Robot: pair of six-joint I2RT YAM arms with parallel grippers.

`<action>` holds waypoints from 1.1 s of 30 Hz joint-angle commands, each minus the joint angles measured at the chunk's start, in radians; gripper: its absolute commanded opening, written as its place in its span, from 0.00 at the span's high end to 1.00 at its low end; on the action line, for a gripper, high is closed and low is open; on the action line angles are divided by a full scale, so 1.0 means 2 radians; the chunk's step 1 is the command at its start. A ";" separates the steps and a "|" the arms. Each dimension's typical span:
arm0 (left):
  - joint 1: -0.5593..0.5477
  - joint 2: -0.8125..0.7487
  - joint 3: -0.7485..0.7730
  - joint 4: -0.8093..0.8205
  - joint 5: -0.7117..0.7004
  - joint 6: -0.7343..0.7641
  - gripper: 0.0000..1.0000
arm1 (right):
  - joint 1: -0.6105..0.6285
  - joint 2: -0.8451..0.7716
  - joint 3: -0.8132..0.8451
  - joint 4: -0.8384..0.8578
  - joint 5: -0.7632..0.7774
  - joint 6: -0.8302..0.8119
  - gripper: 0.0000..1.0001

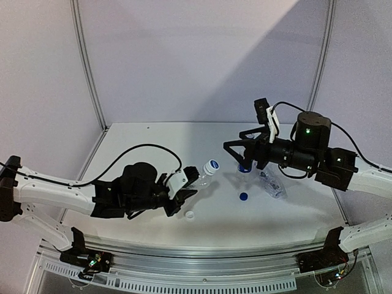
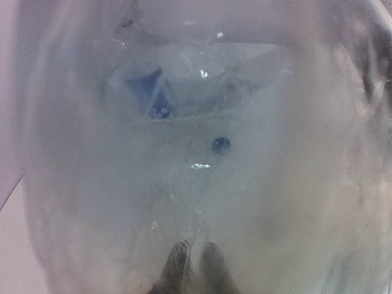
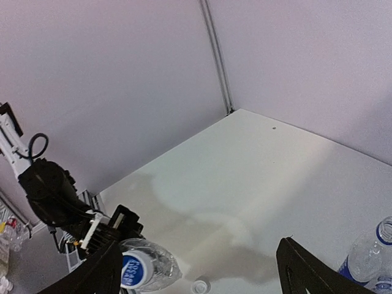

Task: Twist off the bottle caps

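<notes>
My left gripper [image 1: 182,187] is shut on the body of a clear dented bottle [image 1: 199,174], held above the table and tilted toward the right arm. Its cap [image 1: 211,166], white-rimmed with a blue printed top, is still on; the right wrist view shows that cap [image 3: 135,270] too. The left wrist view looks blurrily through the bottle [image 2: 196,122], with my dark fingertips [image 2: 176,263] pressed close together on it. My right gripper [image 1: 236,151] stands open to the right of the cap, not touching it. A loose blue cap [image 1: 243,196] and a white cap [image 1: 189,215] lie on the table.
A blue-labelled bottle [image 1: 244,171] stands uncapped under the right gripper, also at the right wrist view's edge [image 3: 370,254]. Another clear bottle [image 1: 271,182] lies on its side to the right. White walls enclose the table [image 1: 153,147] at the back and sides.
</notes>
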 commanded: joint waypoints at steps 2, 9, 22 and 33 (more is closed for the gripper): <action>0.003 0.017 0.014 -0.024 -0.010 0.000 1.00 | 0.001 0.032 0.062 -0.083 -0.081 -0.006 0.15; 0.003 0.033 0.028 -0.048 -0.041 0.002 1.00 | 0.001 0.117 0.105 -0.135 -0.145 0.021 0.30; 0.003 0.030 0.032 -0.061 -0.062 0.005 1.00 | 0.001 0.140 0.112 -0.170 -0.161 0.034 0.50; 0.003 0.035 0.034 -0.062 -0.058 0.005 1.00 | 0.002 0.125 0.107 -0.159 -0.140 0.033 0.41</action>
